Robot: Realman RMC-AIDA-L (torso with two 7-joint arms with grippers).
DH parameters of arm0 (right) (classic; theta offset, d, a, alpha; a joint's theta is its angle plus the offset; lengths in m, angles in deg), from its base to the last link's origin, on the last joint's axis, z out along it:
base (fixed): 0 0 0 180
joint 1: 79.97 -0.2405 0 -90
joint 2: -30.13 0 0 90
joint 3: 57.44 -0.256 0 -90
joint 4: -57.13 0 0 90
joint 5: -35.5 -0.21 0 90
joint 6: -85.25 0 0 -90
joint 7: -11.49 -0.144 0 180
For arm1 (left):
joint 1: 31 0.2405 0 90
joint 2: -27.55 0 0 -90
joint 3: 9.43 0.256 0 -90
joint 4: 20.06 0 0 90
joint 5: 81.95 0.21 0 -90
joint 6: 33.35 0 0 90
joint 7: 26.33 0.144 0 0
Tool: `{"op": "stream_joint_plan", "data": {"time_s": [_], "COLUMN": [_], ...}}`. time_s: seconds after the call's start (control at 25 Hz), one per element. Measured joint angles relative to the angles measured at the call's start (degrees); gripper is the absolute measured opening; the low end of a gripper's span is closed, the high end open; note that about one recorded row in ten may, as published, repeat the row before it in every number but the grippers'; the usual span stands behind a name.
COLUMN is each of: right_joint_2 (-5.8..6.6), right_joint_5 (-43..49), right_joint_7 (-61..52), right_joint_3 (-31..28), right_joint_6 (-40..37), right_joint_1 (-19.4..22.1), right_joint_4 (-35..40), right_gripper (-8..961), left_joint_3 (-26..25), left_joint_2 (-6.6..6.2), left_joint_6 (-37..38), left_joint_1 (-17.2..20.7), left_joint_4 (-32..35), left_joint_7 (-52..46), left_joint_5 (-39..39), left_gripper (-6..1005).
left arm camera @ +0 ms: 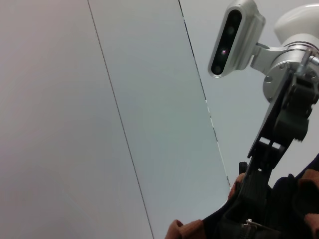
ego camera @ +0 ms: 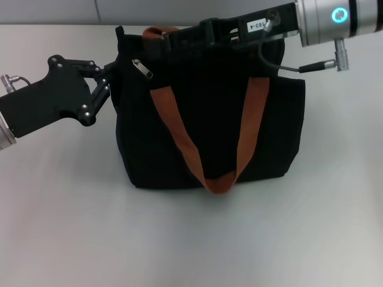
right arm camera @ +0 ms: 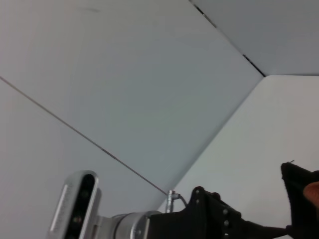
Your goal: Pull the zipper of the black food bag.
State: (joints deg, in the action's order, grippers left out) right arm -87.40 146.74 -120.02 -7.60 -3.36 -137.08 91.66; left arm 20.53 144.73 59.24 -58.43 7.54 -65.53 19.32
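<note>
The black food bag [ego camera: 209, 131] stands upright in the middle of the white table in the head view. A brown-orange strap [ego camera: 179, 137] hangs down its front. The zipper's silver pull tab [ego camera: 142, 67] lies near the bag's top left corner, with nothing holding it. My left gripper [ego camera: 106, 78] comes in from the left, its fingers closed onto the bag's upper left edge. My right gripper [ego camera: 160, 39] reaches across the bag's top from the right. Its tip rests at the far top edge by the strap, just above and right of the tab. It also shows in the left wrist view as the right gripper [left arm camera: 244, 186].
The white table [ego camera: 191, 239] spreads around the bag on all sides. A black cable [ego camera: 287, 67] hangs from my right wrist over the bag's top right. A pale panelled wall [left arm camera: 124, 99] stands behind the table.
</note>
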Motion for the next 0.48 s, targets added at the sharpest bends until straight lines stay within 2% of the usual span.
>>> {"op": "stream_joint_plan", "data": {"time_s": [0.44, 0.48], "right_joint_2": [-0.79, -0.79], "right_joint_5": [2.3, 2.3], "right_joint_7": [-1.2, -1.2], "right_joint_3": [4.17, 4.17], "right_joint_6": [4.12, 4.12], "right_joint_1": [-3.12, -3.12], "right_joint_4": [-0.27, -0.27], "right_gripper": [803, 774], "left_joint_3": [0.0, 0.0], "left_joint_2": [-0.03, -0.03], "left_joint_6": [0.04, 0.04], "left_joint_1": [-0.49, -0.49], "left_joint_4": [-0.01, -0.01], "left_joint_7": [-0.57, -0.57], "left_joint_5": [-0.05, -0.05], "left_gripper": [27, 27]}}
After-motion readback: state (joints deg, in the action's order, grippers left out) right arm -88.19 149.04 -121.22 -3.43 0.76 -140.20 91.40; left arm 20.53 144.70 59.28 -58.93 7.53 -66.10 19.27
